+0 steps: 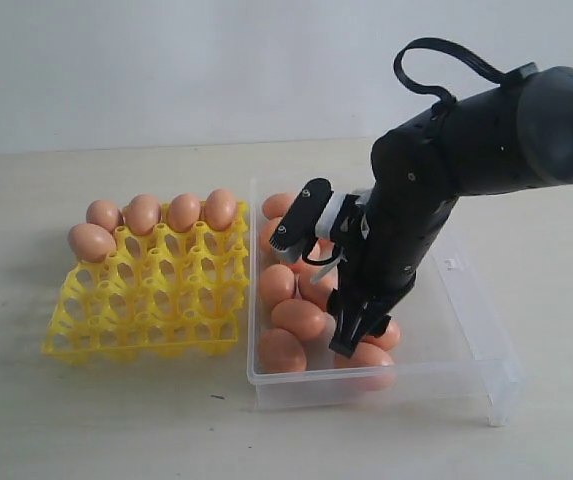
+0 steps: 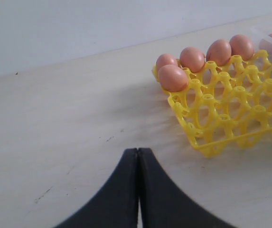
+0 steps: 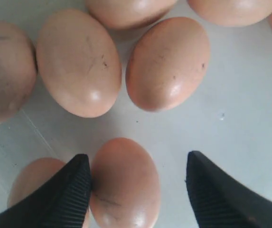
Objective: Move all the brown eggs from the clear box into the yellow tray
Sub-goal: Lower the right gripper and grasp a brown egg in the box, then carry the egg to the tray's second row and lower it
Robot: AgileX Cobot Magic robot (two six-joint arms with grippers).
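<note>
My right pincer [image 3: 136, 160] stood part open down in the clear box [image 1: 471, 318], holding nothing. Its fingers [image 3: 64, 190] straddled one brown egg [image 3: 124, 187], one pad touching its side and the other apart from it. I judged it was placed so as to close on that egg alone. Two neighbouring eggs [image 3: 166, 64] lay just beyond, and another crowded one finger, leaving little room. The yellow tray [image 1: 146, 295] sat just beside the box, with five eggs [image 1: 183, 211] at its far side and most cups free. My left pincer [image 2: 138, 159] hung shut over the table [image 2: 55, 118] near the tray.
</note>
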